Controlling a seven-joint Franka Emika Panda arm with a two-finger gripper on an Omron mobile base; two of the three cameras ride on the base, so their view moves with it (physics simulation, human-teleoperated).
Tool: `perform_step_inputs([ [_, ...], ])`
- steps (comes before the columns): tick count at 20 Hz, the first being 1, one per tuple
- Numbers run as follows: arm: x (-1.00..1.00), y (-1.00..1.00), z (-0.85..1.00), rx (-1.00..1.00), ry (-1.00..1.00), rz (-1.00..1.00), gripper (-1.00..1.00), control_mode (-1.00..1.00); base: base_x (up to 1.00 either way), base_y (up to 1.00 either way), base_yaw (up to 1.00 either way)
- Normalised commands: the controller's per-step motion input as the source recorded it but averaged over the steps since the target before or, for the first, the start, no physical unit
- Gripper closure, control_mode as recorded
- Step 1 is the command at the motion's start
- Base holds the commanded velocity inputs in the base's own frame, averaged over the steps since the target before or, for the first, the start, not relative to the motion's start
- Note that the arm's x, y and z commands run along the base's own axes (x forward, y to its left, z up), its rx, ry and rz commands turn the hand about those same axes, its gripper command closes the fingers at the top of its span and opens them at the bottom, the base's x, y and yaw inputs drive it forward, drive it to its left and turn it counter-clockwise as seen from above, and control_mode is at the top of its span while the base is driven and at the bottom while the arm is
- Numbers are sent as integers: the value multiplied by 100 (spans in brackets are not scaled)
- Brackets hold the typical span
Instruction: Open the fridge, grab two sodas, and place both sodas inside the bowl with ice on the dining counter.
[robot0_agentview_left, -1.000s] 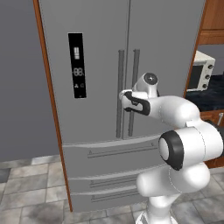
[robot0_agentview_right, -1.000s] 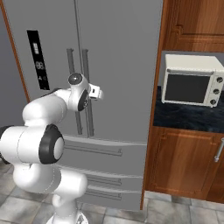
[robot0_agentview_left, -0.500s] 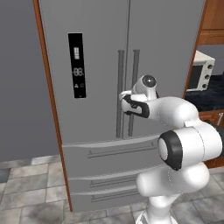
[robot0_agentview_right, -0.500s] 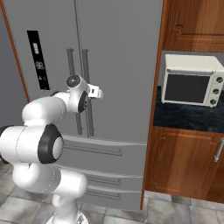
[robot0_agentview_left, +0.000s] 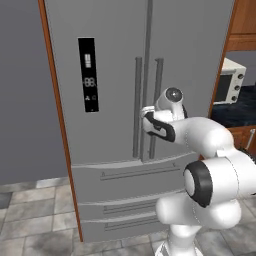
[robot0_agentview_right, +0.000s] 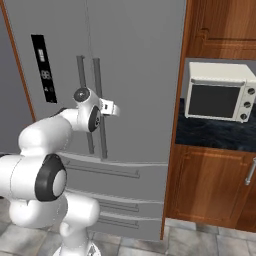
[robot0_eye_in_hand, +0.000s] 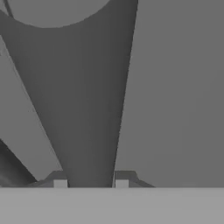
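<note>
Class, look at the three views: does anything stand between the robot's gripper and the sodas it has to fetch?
Yes. The tall grey French-door fridge is open only a crack at the right door, so its doors stand between the gripper and whatever is inside. The gripper is shut on the right door's vertical bar handle; no sodas can be seen yet.

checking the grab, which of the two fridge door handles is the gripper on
The right-hand handle, the one on the door without the black display strip. The gripper is shut on it; the left handle beside it stands free.
</note>
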Motion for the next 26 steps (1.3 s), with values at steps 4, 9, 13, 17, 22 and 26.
perform_step_inputs([
  [4, -55, -52, 0, 0, 1, -7, 100, -100, 0, 0, 0],
  [9, -53, -52, 4, -4, 7, -9, 100, -100, 0, 0, 0],
  [13, -50, -49, 5, -10, 11, -9, 100, -100, 0, 0, 0],
  [17, -48, -64, 3, -9, 10, -6, 100, -100, 0, 0, 0],
  [22, -47, -71, 0, -9, 12, -4, 100, -100, 0, 0, 0],
  [26, -49, -77, 0, -6, 12, -3, 100, -100, 0, 0, 0],
])
